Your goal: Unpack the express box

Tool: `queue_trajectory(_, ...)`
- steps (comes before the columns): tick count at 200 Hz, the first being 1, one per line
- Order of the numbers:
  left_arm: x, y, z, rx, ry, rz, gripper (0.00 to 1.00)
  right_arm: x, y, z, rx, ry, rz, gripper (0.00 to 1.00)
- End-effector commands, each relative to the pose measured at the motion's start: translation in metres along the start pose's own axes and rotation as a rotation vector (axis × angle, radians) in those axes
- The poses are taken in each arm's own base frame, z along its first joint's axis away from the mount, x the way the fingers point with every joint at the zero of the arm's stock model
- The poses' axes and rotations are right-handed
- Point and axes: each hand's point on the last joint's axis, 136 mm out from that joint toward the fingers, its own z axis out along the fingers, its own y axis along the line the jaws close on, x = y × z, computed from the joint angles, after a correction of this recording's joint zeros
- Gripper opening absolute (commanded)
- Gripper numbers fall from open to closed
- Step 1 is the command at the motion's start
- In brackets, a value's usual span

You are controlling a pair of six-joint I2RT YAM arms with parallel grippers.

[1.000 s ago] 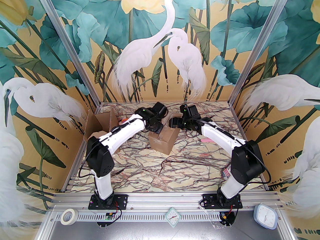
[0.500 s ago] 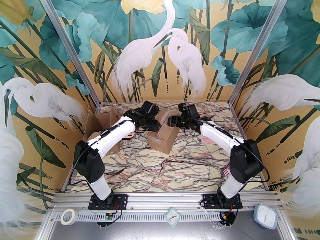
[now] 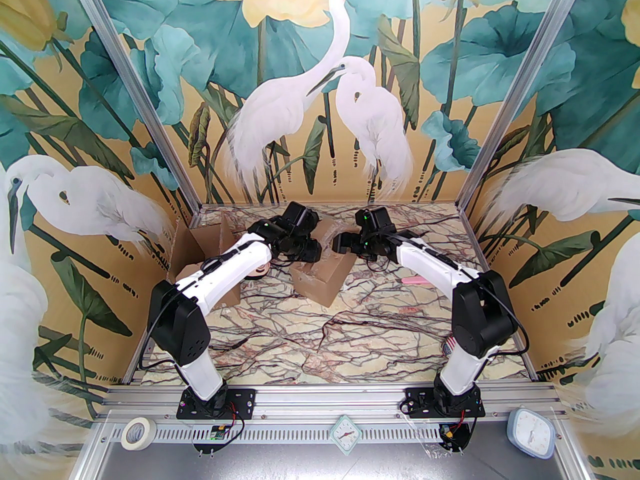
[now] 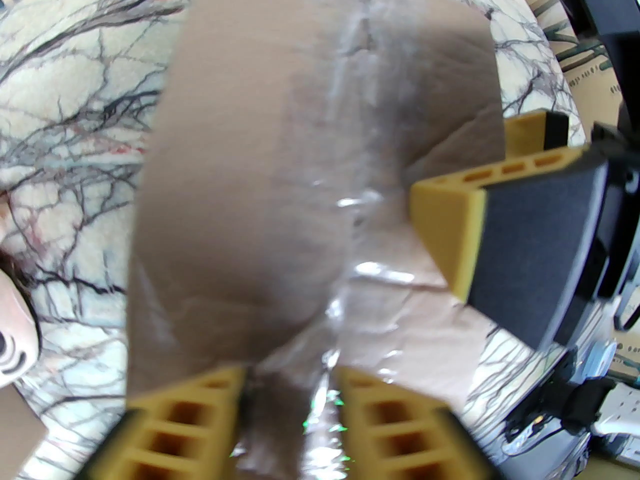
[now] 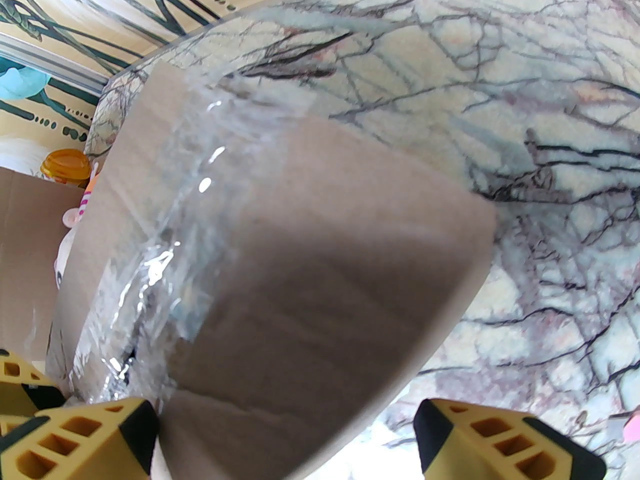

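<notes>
The express box lay mid-table, its tape seam running lengthwise ahead of the left gripper — half-open, empty, astride it. The right gripper gaped wide at the box's right side, gripping nothing.

I can read no lettering anywhere from here. The express box shows bare cardboard and clear tape in both wrist views, with no label or print. The teal clock and blue clock beyond the desk's near edge have dials too small to read. The object by the near right corner carries a stars-and-stripes pattern, and any wording on it is illegible.
</notes>
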Motion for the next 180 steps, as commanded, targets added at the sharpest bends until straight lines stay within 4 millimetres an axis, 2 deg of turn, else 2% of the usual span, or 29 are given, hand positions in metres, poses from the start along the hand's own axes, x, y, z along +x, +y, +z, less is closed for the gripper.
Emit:
queue_trajectory(1,0.006,-0.003,0.003,-0.1,0.058,0.186,0.64,0.027,-0.008,0.009,0.034,0.112,0.044,0.93)
queue_trajectory(30,0.006,-0.009,0.01,-0.177,0.09,0.353,0.74,0.023,-0.008,0.008,0.044,0.103,0.032,0.93)
queue_trajectory(55,-0.007,0.004,0.007,-0.28,0.088,0.418,0.76,0.022,-0.013,0.007,0.064,0.102,0.029,0.93)
queue_trajectory(81,-0.014,0.009,0.01,-0.313,0.104,0.388,0.79,0.019,-0.012,0.006,0.058,0.083,0.028,0.93)
queue_trajectory(121,0.0,0.011,0.028,-0.252,0.148,0.285,0.81,0.018,-0.009,0.005,0.038,0.074,0.03,0.92)
queue_trajectory(152,0.003,0.018,0.019,-0.196,0.142,0.218,0.82,0.016,-0.009,0.004,0.034,0.071,0.021,0.91)
queue_trajectory(180,0.002,0.016,0.0,-0.148,0.126,0.205,0.84,0.012,-0.007,0.002,0.031,0.065,0.016,0.91)
